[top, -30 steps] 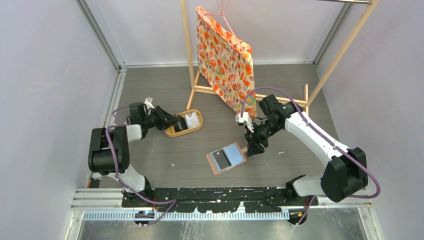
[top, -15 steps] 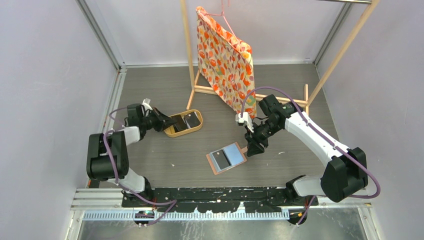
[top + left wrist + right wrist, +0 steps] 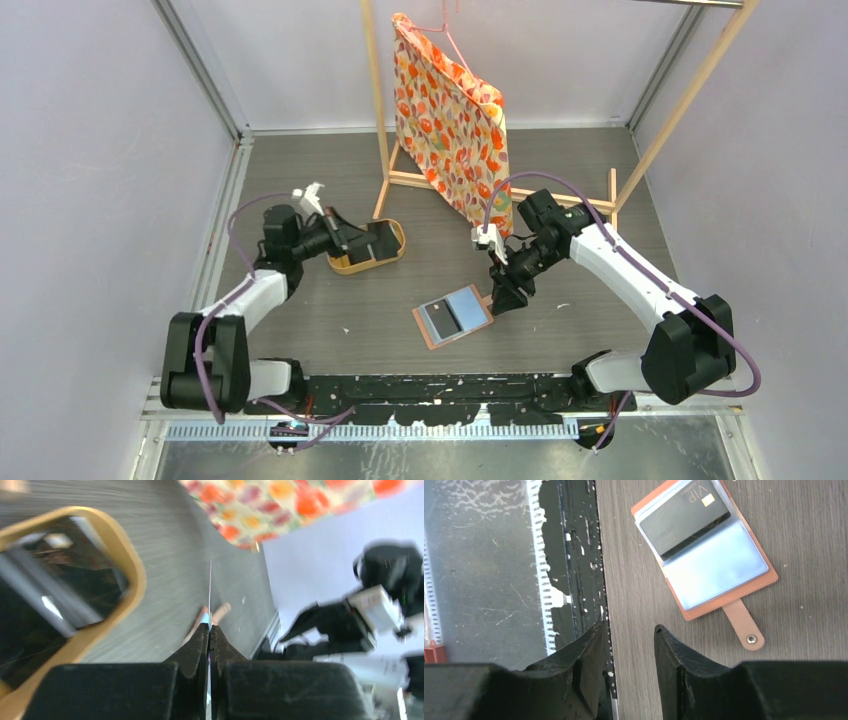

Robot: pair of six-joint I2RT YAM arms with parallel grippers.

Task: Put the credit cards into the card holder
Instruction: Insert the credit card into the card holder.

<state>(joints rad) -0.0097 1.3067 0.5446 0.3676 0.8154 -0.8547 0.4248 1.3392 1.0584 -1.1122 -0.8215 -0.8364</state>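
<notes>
Where it reached into tray (image 3: 136,577) a second ago, left gripper (image 3: 209,630) now raised over it, clamped on edge-on card (image 3: 210,595). Well right of tray, holder (image 3: 719,570) lies open; right gripper (image 3: 629,630) beyond, parted, empty. Behind tray hangs bag (image 3: 450,120).

Soft, even light from above leaves only faint shadows; the left wrist view is smeared with blur around the tray (image 3: 136,580), while the card holder (image 3: 719,572) appears sharp.
</notes>
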